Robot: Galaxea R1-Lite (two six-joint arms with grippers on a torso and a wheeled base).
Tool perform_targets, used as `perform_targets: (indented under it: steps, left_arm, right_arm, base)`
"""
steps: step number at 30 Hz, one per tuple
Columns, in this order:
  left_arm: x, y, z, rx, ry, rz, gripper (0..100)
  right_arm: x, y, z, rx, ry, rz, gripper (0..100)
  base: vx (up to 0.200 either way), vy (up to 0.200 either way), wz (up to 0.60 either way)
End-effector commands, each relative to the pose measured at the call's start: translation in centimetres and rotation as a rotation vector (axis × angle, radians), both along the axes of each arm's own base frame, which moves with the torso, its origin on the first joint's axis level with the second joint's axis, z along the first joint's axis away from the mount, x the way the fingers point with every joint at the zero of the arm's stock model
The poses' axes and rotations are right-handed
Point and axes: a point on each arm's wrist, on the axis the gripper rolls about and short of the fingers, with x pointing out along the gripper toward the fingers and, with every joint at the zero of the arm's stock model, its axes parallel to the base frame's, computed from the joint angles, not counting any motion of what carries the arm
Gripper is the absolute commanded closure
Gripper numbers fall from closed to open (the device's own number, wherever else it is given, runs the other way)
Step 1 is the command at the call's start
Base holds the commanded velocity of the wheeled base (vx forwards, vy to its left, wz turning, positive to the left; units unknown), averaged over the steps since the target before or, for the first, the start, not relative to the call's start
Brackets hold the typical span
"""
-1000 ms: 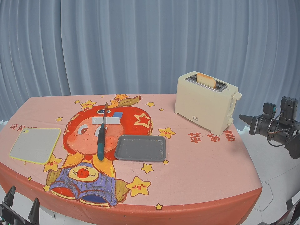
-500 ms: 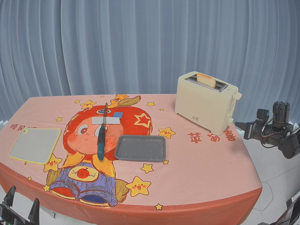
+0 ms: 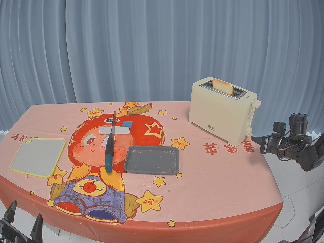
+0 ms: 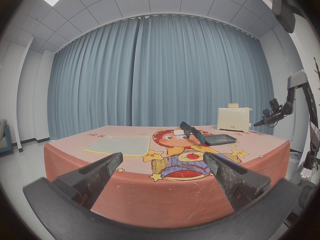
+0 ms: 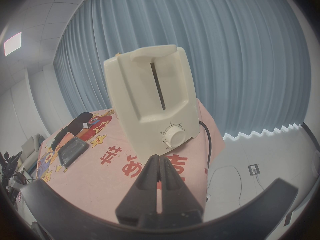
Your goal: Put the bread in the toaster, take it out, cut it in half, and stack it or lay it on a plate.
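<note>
The right gripper (image 3: pixel 253 138) drops and slides toward the lever end of the cream plastic toaster (image 3: pixel 221 113), fingers pressed together, empty. 1 golden toasted bread slice (image 3: pixel 222 86) pokes up from its top: probably light, crisp and crumbly, so pinch the exposed top edge gently. The left gripper (image 4: pixel 163 160) sits wide open.

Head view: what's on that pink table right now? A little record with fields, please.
Toaster: far right of the table
Bread: upright in its slot, top poking out
Knife: middle, left of the grey plate
Cutting board: near left
Right gripper: fingers shut, near the toaster's lever end
Left gripper: fingers open, off the near edge
</note>
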Motion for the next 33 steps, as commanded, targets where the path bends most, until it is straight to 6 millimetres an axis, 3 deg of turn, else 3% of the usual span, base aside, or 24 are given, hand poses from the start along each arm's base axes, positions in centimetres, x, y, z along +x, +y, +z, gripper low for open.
perform_targets:
  steps: [1, 15, 33]
  left_arm:
    - [0.1, 0.0, -0.5, 0.0, 0.02, 0.0, 0]
    - [0.1, 0.0, -0.5, 0.0, 0.018, 0.0, 0]
    - [0.1, 0.0, -0.5, 0.0, 0.017, 0.0, 0]
  right_arm:
    - [0.3, 0.1, -0.6, 0.006, 0.023, -0.001, 100]
    - [1.5, 0.1, -2.1, -0.006, 0.057, -0.018, 100]
    - [2.6, 0.0, -2.3, 0.02, 0.061, -0.047, 100]
  base:
    - [0.0, 0.0, 0.0]
    - [0.0, 0.0, 0.0]
    - [0.0, 0.0, 0.0]
